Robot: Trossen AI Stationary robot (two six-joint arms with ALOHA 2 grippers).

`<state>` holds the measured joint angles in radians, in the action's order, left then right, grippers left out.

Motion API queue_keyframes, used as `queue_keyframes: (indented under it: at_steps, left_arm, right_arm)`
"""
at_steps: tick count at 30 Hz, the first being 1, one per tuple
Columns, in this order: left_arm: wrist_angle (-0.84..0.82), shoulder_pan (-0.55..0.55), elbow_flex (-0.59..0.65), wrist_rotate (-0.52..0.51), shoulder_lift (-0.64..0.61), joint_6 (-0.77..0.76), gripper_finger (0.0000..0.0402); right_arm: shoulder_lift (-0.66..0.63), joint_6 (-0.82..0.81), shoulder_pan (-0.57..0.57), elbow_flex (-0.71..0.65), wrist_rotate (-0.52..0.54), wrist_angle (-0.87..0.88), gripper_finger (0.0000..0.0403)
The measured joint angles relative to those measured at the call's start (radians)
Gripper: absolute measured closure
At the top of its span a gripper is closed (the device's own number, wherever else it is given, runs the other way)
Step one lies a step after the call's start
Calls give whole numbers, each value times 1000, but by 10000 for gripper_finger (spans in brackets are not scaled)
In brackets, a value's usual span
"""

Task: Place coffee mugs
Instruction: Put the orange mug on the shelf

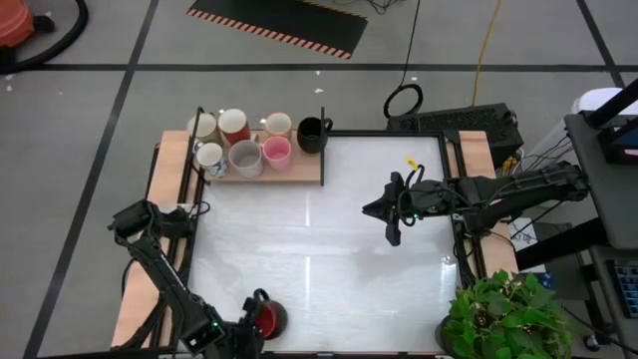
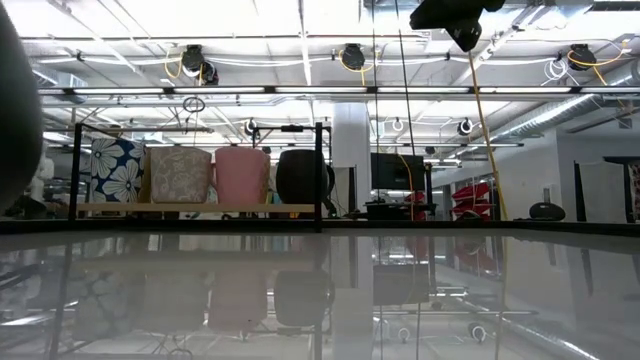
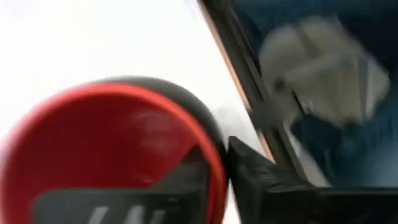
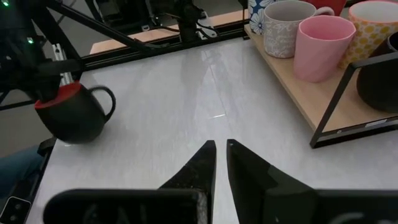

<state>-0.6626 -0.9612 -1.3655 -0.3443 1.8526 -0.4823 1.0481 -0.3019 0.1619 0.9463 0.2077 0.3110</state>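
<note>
A mug, black outside and red inside [image 1: 269, 320] [image 4: 78, 121], stands near the table's near edge, left of the middle. My left gripper [image 1: 253, 317] is shut on its wall. Several other coffee mugs stand on their bases on a wooden rack [image 1: 299, 176] at the far left, among them a floral one [image 2: 115, 170], a pink one [image 4: 323, 46] and a black one [image 1: 312, 134]. My right gripper [image 1: 369, 209] [image 4: 221, 158] hangs shut above the table's right half, pointing left and holding nothing. My left gripper has the mug's wall at the rim [image 3: 214, 165], with one finger [image 3: 118, 208] inside the red hollow and the other finger [image 3: 264, 186] outside against the black wall. It slants down from the near left. The mug's base looks to be on the table, and its handle [image 4: 109, 102] is free.
The rack has a black metal frame [image 4: 348, 93] along its open side. A potted plant [image 1: 498, 314] stands at the near right corner. A keyboard [image 1: 459, 122] lies beyond the right edge. The white tabletop [image 1: 319, 239] stretches between the mug and the rack.
</note>
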Motion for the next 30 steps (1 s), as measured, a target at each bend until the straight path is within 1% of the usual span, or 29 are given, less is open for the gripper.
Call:
queue_keyframes:
  at_steps: [1,2,6,8,12,14,17,25,30]
  left_arm:
    - [-14,-3,1,12,2,25,368]
    - [-32,-7,2,6,4,58,377]
    - [-79,1,1,12,2,181,377]
    - [-125,8,1,11,2,289,377]
    - [-143,31,2,12,-15,534,377]
    - [-155,53,1,-14,-37,599,377]
    - [-152,100,1,-48,-76,666,377]
    - [-197,261,1,-46,-229,787,377]
    - [-254,378,0,-50,-307,934,377]
  right_arm:
    - [0,0,0,0,0,0,371]
    - [0,0,0,0,0,0,371]
    - [0,0,0,0,0,0,371]
    - [0,0,0,0,3,0,371]
    - [0,0,0,0,4,0,371]
    - [0,0,0,0,4,0,371]
    - [0,1,-1,0,4,0,371]
    - [0,47,-3,0,5,1,371]
    - [0,70,-3,0,5,7,371]
